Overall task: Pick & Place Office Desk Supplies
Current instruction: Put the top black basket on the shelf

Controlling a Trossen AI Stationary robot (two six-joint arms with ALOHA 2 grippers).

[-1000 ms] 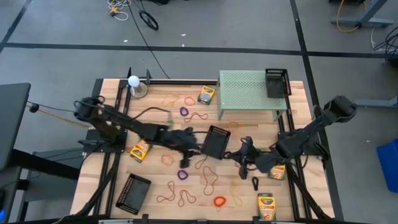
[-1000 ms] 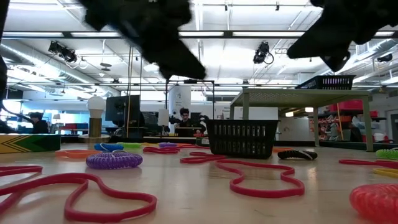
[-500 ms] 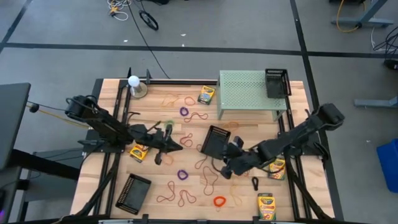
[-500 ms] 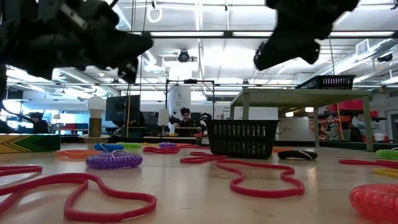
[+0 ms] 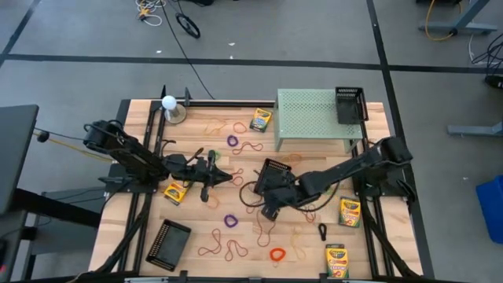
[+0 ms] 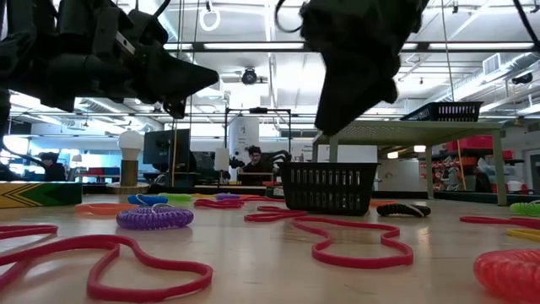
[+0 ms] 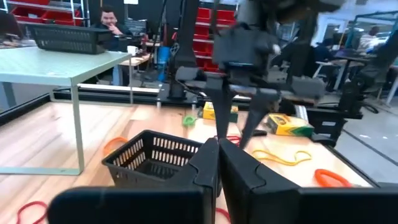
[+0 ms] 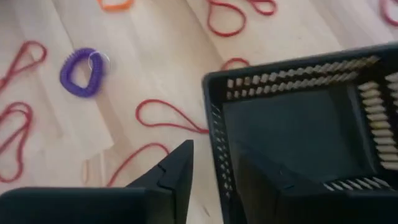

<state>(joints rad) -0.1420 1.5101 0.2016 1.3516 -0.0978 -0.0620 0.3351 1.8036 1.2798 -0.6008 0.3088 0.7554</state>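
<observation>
Rubber bands (image 5: pixel 264 226) & coil rings (image 5: pixel 230 221) lie scattered on table (image 5: pixel 141 228), none held. R gripper (image 8: pixel 214 171) w/ jaws spread straddles black basket (image 5: pixel 275 174) wall, prob. to grip or release it. L gripper (image 7: pixel 217 163), jaws pressed together, hovers nearby, empty.

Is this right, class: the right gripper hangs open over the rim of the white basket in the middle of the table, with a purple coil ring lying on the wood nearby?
One thing is wrong: the basket is black, not white, as the right wrist view shows. The right gripper does hang open over its rim, and the purple coil ring lies on the wood nearby.
</observation>
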